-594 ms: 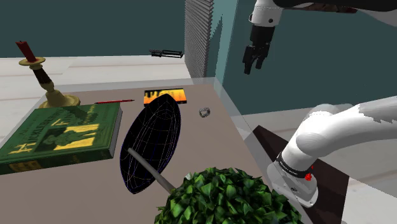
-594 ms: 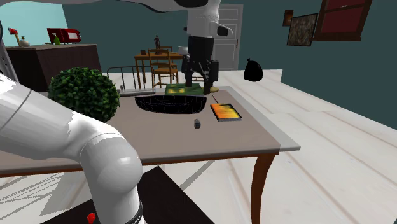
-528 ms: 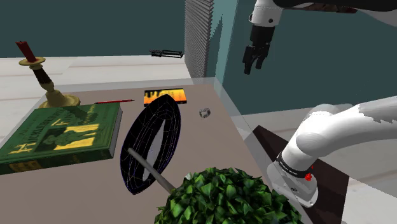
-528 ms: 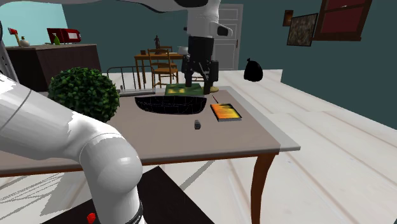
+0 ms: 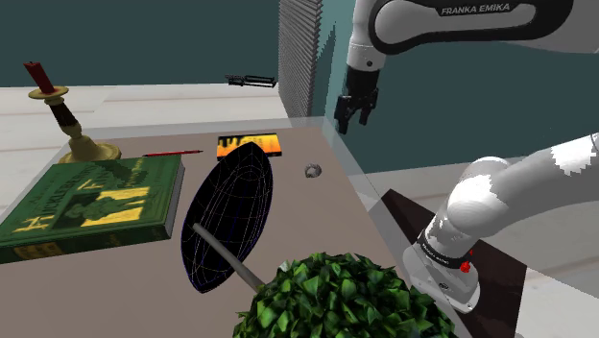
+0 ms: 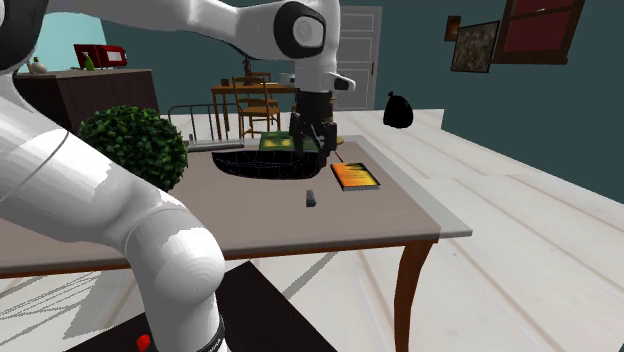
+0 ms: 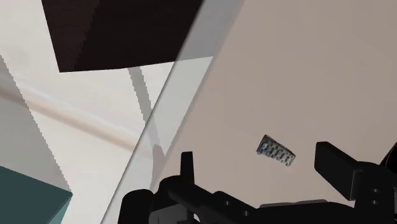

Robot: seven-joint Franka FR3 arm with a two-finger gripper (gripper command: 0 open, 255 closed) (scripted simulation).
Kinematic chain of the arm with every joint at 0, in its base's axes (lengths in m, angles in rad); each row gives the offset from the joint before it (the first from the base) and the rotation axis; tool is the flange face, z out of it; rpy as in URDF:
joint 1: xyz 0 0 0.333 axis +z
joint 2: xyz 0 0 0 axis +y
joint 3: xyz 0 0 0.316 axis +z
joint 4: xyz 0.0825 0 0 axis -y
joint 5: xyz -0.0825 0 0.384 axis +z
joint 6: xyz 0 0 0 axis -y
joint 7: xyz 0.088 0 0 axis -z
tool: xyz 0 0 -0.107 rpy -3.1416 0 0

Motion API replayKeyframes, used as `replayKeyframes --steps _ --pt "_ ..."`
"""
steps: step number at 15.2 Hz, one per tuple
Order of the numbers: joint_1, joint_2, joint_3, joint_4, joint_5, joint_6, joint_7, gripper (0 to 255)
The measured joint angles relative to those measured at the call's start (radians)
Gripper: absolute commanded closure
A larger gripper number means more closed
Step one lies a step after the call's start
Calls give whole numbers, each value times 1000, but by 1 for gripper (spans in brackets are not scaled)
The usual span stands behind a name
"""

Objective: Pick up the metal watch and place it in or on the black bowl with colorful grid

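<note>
Silvery ribbed watch point(image 7: 276, 151) on smooth tabletop point(image 7: 286, 63)

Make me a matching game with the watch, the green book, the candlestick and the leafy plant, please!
Things:
1. watch
2. green book
3. candlestick
4. leafy plant

Clues:
A. holds a red candle
B. a ball of green leaves at the shoulder view's bottom edge
C. small and grey, lying beside the black bowl
D. lies flat, with yellow lettering

Pairs: 1-C, 2-D, 3-A, 4-B
</note>
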Motion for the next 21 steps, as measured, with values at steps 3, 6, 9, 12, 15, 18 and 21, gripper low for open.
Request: replayKeyframes --steps 3,6,9,12,15,18,21 --pt "7 75 48 -12 16 95 64 0" --pt "11 150 91 -25 23 190 124 0" --pt "12 238 133 -16 20 275 188 0" --pt "11 338 173 5 5 358 255 0" --pt "12 376 185 -9 0 412 276 0" --pt "11 395 188 -33 -3 455 278 0" --pt "10 412 191 -49 -6 487 281 0"
